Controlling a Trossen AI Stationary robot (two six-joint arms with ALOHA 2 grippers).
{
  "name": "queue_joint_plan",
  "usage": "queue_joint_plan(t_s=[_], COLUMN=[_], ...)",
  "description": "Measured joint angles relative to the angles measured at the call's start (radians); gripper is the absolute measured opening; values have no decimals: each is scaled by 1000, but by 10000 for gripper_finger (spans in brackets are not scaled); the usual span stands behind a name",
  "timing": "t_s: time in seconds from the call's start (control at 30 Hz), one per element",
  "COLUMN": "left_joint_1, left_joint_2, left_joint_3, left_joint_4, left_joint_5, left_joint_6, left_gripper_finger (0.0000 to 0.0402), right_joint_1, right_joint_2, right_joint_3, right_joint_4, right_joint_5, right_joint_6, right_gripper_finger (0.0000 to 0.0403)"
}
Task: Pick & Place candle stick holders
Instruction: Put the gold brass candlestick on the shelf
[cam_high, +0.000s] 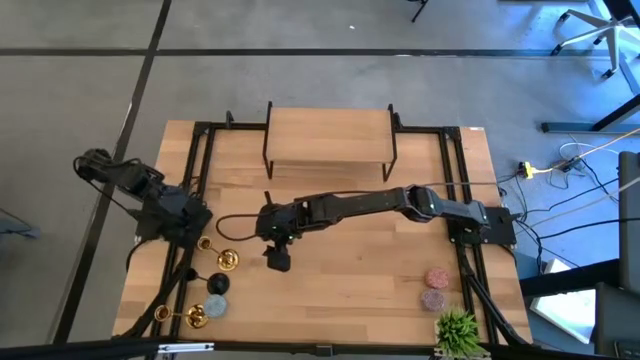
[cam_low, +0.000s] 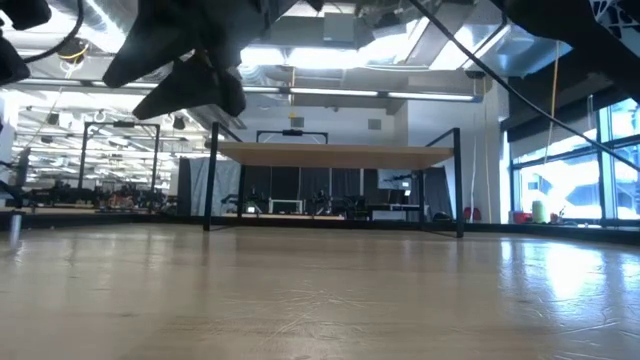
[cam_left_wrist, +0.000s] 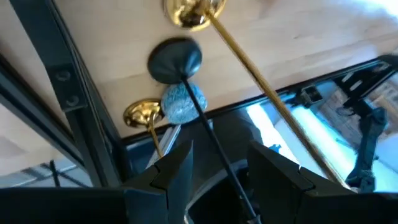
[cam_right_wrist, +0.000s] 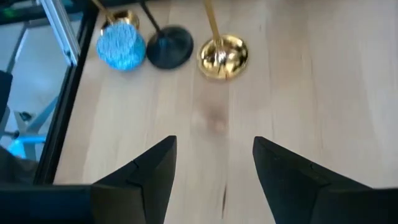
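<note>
Two gold candle stick holders stand on their round bases near the table's left front. One (cam_high: 228, 262) (cam_left_wrist: 193, 11) (cam_right_wrist: 222, 57) is farther in. The other (cam_high: 195, 317) (cam_left_wrist: 144, 114) is by the front edge, beside a blue ball (cam_right_wrist: 121, 46). Between them stands a black holder (cam_high: 218, 284) (cam_left_wrist: 175, 59). My left gripper (cam_high: 193, 230) (cam_left_wrist: 217, 174) hovers open above them; the black stem shows in the gap between its fingers, touching neither. My right gripper (cam_high: 277, 258) (cam_right_wrist: 214, 168) hangs open over bare wood, right of the holders.
A wooden riser shelf (cam_high: 330, 140) stands at the far middle. Two pink lumps (cam_high: 435, 285) and a green plant (cam_high: 457, 330) sit at the front right. Black frame rails (cam_high: 195, 180) run along the table's sides. Bare wood lies in the middle.
</note>
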Motion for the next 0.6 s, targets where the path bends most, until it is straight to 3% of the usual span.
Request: queue_joint_plan(t_s=[0.3,0.6], left_joint_1=[11,141], left_joint_2=[55,156], left_joint_3=[-40,-40], left_joint_4=[82,79], left_joint_5=[3,0], left_joint_6=[14,134], left_gripper_finger=[150,150], right_joint_1=[3,12], right_joint_2=[-4,-3], right_joint_3=[0,0], right_joint_4=[-9,-17], right_joint_5=[16,17], right_joint_6=[18,18], right_gripper_finger=[218,218])
